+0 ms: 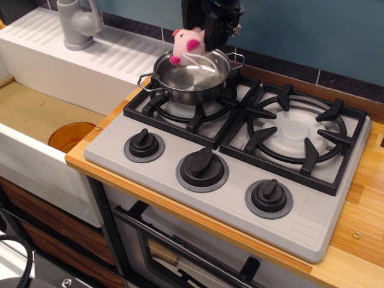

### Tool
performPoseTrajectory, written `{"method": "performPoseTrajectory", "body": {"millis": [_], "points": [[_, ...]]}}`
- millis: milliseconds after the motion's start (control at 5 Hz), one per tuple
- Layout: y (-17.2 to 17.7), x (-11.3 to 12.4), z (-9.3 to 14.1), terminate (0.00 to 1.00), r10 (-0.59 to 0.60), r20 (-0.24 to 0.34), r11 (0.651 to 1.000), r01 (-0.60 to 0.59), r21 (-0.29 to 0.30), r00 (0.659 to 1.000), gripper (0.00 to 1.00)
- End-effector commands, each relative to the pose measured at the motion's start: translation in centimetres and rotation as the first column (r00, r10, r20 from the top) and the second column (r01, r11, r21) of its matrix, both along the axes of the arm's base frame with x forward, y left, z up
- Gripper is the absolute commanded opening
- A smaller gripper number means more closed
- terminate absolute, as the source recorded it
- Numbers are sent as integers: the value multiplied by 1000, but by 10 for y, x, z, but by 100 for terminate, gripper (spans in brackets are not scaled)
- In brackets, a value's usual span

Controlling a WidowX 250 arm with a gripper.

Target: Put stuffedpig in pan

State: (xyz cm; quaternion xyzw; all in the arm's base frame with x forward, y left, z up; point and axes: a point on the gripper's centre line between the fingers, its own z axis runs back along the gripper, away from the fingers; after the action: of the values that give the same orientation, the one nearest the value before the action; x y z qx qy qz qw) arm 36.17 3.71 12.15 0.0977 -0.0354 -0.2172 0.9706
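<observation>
The stuffedpig (187,43), pale pink with a bright pink snout and feet and a white string loop, hangs in the air above the far part of the pan (192,77). The pan is a shiny steel pot with two loop handles on the back left burner. My black gripper (207,30) comes down from the top edge, right behind the pig, and is shut on the pig's back. Its fingertips are hidden by the pig.
A grey stovetop (228,180) with three black knobs (203,167) sits on a wooden counter (360,240). The right burner grate (294,135) is bare. A white sink (36,120) with an orange bowl in it and a grey faucet (75,24) lies to the left.
</observation>
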Motion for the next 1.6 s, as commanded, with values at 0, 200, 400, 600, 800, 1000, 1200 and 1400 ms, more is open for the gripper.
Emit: {"method": "performPoseTrajectory", "body": {"millis": [0, 200, 400, 600, 800, 1000, 1200, 1400], "points": [[-9, 14, 25, 0, -1, 62, 1000, 1, 10, 998, 100], [-12, 17, 30, 0, 4, 58, 1000, -5, 9, 998, 100], [-12, 20, 27, 0, 3, 54, 1000, -3, 2, 999, 100], [-12, 17, 23, 0, 8, 80, 1000, -9, 9, 997, 100], [-15, 14, 23, 0, 16, 89, 1000, -17, 12, 996, 100], [-19, 11, 26, 0, 19, 73, 1000, -20, 13, 997, 100], [-23, 9, 28, 0, 32, 54, 999, -32, 2, 998, 100], [-24, 8, 29, 0, 48, 29, 999, -47, -17, 998, 100]]}}
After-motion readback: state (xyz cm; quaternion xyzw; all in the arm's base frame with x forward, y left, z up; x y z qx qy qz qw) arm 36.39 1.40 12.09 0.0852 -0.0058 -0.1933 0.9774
